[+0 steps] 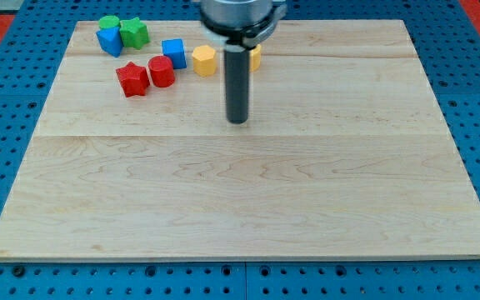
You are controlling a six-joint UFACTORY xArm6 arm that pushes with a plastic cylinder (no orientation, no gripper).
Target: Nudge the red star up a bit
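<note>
The red star [132, 79] lies on the wooden board [248, 208] at the upper left. A red cylinder [161, 72] touches its right side. My tip [237, 121] rests on the board well to the right of the red star and slightly lower, apart from every block. The rod rises from it toward the view's top.
A blue block [173, 52] and a yellow hexagon [204, 60] sit right of the red cylinder. Another yellow block [255, 57] is partly hidden behind the rod. A green cylinder [109, 23], a blue block [109, 42] and a green star [134, 33] cluster at the top left.
</note>
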